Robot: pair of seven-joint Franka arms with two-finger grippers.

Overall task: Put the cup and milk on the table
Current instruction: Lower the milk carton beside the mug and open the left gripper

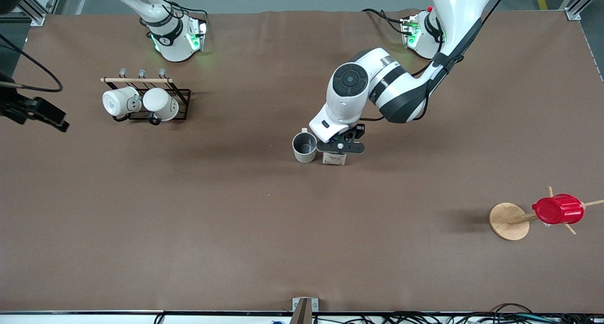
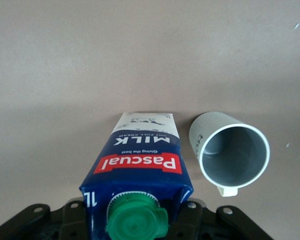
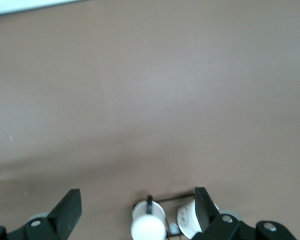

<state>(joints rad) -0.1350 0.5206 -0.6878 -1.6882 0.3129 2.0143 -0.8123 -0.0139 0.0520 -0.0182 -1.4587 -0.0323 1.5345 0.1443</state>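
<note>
1. Milk (image 1: pixel 334 159) stood on the table (image 1: pixel 236 220) near its middle, just beside the cup (image 1: pixel 304 147) on the side toward the left arm's end. Left to right across the front view came the rack with two white mugs (image 1: pixel 139 102), then the cup, then the carton, then the red cup (image 1: pixel 557 209) on its wooden stand.

2. The left gripper (image 1: pixel 340 147) sat over the carton's top. In the left wrist view its fingers flanked the milk (image 2: pixel 140 170) near the green cap (image 2: pixel 137 218), seemingly clamped on it, though the contact itself was hidden.

3. The right gripper (image 3: pixel 137 212) was moving high over the rack end of the table, fingers spread and holding nothing.

4. Risk, as I judged it: the carton was tall, narrow and close to the cup (image 2: pixel 233 151). If the fingers opened while it was tilted or not fully seated, it could tip into the cup. A sideways retreat could also drag it over or knock the cup.

5. The carton's long axis ran vertical, cap up. The cup stood upright, mouth up; its handle seemed to point away from the front camera.
</note>
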